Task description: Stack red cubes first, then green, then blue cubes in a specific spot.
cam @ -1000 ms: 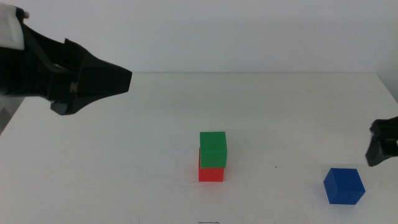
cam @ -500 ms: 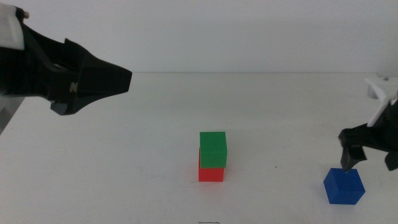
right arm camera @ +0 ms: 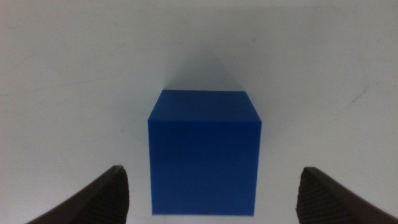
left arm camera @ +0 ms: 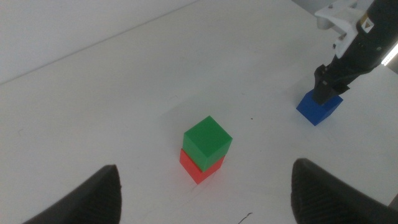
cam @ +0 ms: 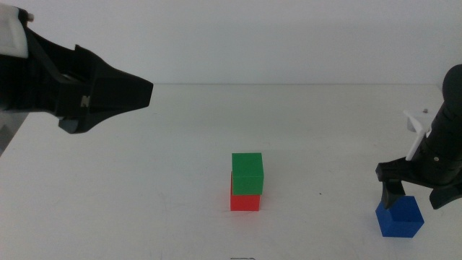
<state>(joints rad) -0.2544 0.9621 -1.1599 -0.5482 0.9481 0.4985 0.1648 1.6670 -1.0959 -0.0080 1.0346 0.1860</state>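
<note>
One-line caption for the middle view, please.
Right gripper open, poised over the blue cube; green cube sits atop red cube; left gripper waits above the table's far left.

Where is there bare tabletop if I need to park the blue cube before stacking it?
Bare table stretches from the green cube on the red cube toward the raised, open left gripper. A narrower free strip separates the stack from the blue cube. It is crowded at the blue cube, where the open right gripper straddles it.

No text, label or number seems readable anywhere
</note>
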